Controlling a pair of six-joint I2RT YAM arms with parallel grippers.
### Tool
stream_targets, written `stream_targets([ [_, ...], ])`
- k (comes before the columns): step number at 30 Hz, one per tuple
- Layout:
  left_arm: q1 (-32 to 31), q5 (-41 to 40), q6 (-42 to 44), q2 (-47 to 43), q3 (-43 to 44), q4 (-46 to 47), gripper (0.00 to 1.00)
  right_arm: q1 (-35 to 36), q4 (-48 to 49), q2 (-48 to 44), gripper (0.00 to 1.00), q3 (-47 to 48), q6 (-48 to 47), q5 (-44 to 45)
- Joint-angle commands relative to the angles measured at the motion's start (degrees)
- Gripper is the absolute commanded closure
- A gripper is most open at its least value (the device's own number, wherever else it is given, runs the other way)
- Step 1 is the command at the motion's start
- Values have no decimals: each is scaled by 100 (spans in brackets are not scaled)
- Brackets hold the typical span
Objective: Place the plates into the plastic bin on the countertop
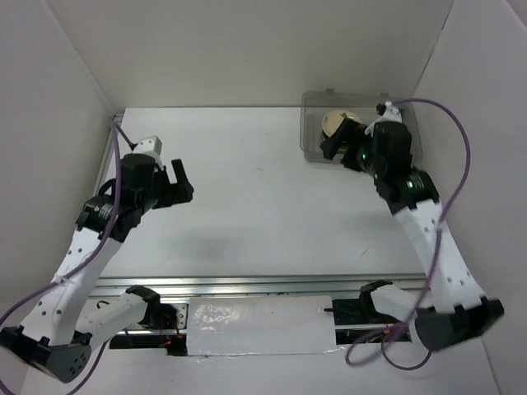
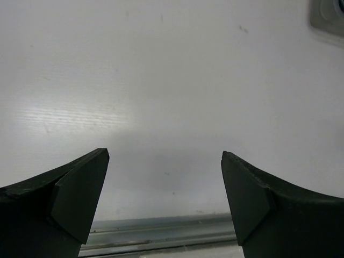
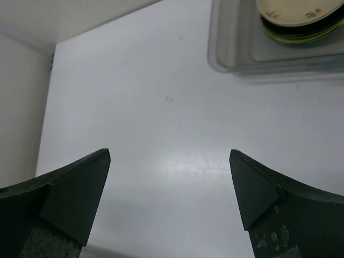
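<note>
A clear greyish plastic bin (image 1: 310, 111) stands at the far right of the white countertop (image 1: 247, 197). Inside it is a stack of plates (image 1: 333, 123). In the right wrist view a cream plate (image 3: 293, 11) with dark marks tops the stack, and a lime green plate's rim (image 3: 301, 35) shows beneath it. The bin's wall (image 3: 228, 54) is at the upper right there. My right gripper (image 1: 339, 141) hovers at the bin's near left side, open and empty (image 3: 169, 180). Over the left of the countertop my left gripper (image 1: 183, 183) is open too, with nothing between its fingers (image 2: 165, 185).
White panels wall the countertop at the back and on both sides. A metal rail (image 1: 263, 284) runs along the near edge, seen also in the left wrist view (image 2: 161, 228). A corner of the bin (image 2: 328, 16) shows at the upper right of that view.
</note>
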Motion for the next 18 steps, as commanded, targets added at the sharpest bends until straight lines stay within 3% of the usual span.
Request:
stream_targets([
  [1,144,-1225,-137,524,907,-385,1,760,-718,-1237,0,-462,-383,1146],
  [5,197,-2104,-155,622,1401,-782,1,1622,-1590,-2327,0,-613,-121,1799],
  [8,224,-2509,-208,315,1227,-931,1,2001,-2065,-3049,0,-762,29,1844],
  [18,241,-2116,-260,-1100,821,-1485,1,2063,-3085,-4500,0,-648,-330,1572],
])
